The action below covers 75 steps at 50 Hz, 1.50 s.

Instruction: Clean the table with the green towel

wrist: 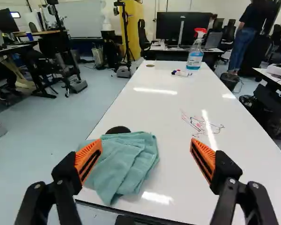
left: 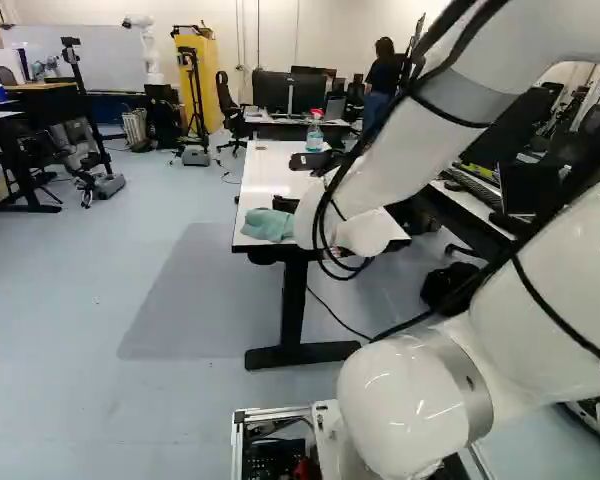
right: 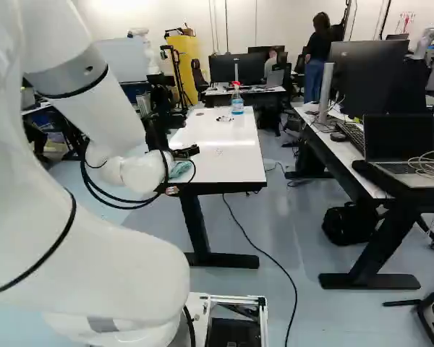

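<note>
While the gripper (wrist: 146, 144) hung with 2 fingers spread, probably to admit a fold, 1 towel (wrist: 126, 164) lay rumpled beside 1 fingertip, partly between both, likely placed for grasping; ink marks (wrist: 197, 124) ahead on the table (wrist: 171, 110) presumably awaited wiping.

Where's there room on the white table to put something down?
The white table is bare between the green towel and the scribbles, and from the scribbles up to the pens. It's crowded at the towel, with a black round thing beside it, and around the pens and spray bottle.
</note>
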Motion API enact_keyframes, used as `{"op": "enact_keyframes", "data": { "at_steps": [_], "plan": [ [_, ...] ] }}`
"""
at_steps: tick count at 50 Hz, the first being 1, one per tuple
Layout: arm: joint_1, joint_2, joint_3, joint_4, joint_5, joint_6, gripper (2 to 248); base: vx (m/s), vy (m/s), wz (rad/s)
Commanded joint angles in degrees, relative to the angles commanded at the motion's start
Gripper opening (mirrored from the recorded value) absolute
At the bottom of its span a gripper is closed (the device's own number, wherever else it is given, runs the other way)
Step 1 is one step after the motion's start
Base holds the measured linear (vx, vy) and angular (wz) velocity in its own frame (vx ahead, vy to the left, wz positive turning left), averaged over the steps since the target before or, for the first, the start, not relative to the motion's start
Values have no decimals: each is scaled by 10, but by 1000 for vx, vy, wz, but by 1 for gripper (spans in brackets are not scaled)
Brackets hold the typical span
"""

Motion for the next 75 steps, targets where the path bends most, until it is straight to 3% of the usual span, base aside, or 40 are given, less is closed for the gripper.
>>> {"op": "enact_keyframes", "data": {
  "at_steps": [31,55,75],
  "plan": [
    [53,-60,-55,0,-61,0,247,0,0,0],
    [69,-116,-110,0,-127,0,247,0,0,0],
    [64,-168,-165,0,-188,0,247,0,0,0]
  ]
}}
